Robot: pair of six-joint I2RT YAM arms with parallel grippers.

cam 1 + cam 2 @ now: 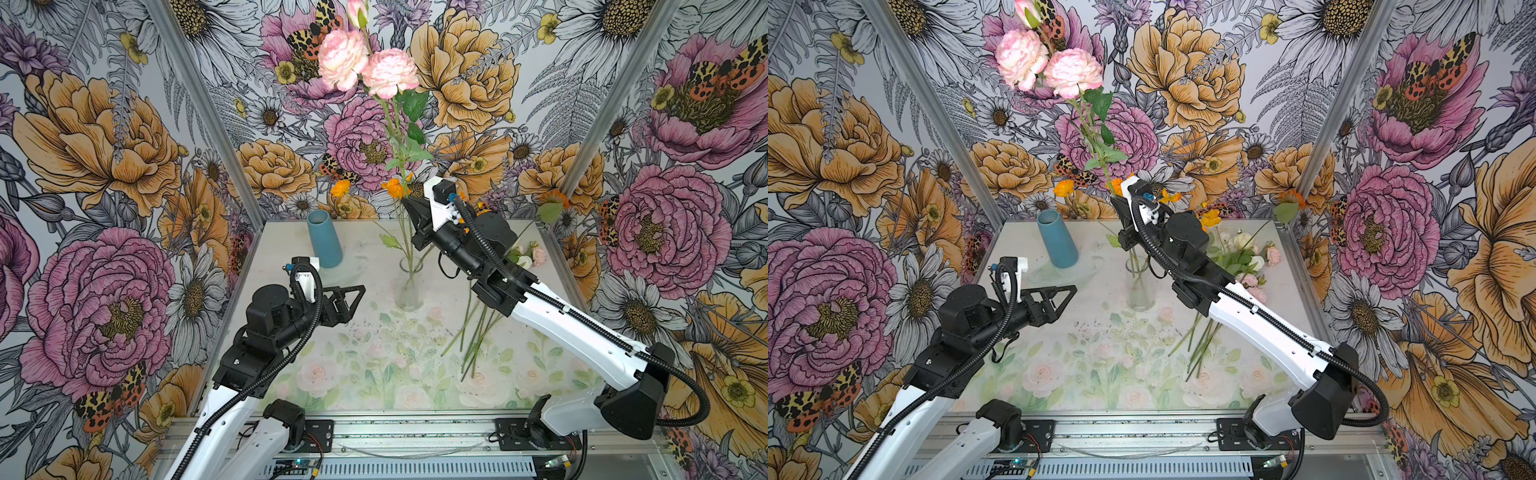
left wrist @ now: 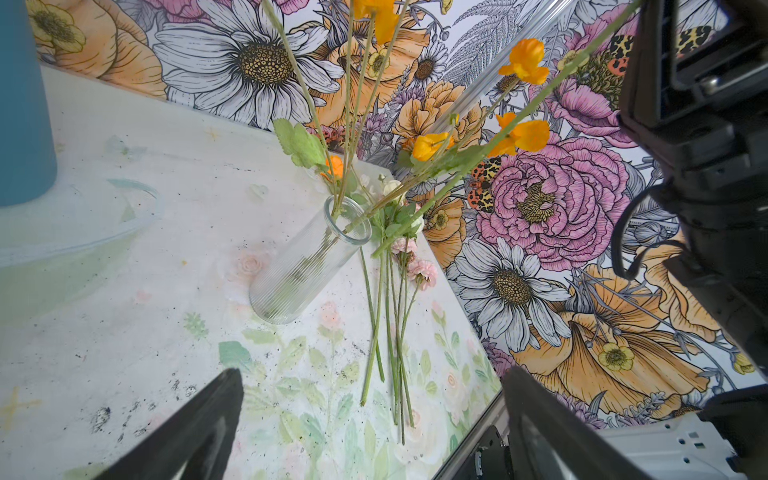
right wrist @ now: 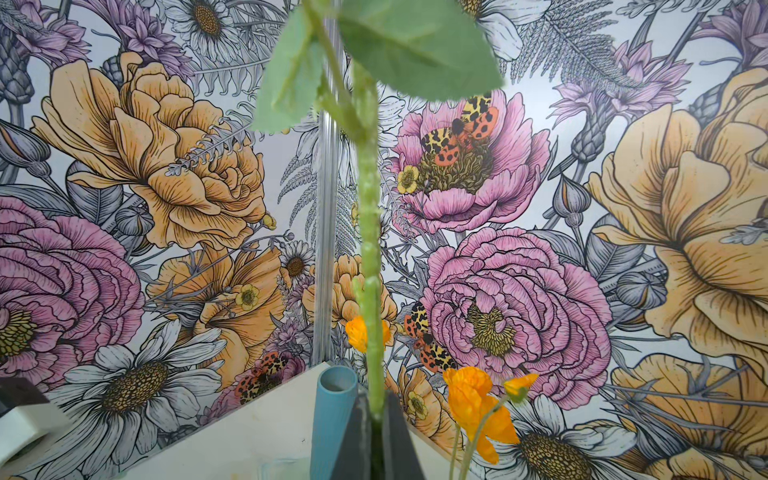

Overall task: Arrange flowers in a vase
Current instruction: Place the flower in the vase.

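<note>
Pink-headed flower stem [image 1: 360, 66] clamped upright by right gripper [image 1: 409, 206] above glass vase [image 1: 409, 287] at frame centre, orange flowers [image 1: 395, 189] stood in vase, left gripper [image 1: 360, 291] spread wide, lower left, loose flowers [image 1: 1244, 241] laid on desk [image 1: 365, 253], right.

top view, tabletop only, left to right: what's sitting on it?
blue vase → clear glass vase with stems in it → loose flowers lying flat. The arms overlap these, so they are left out.
</note>
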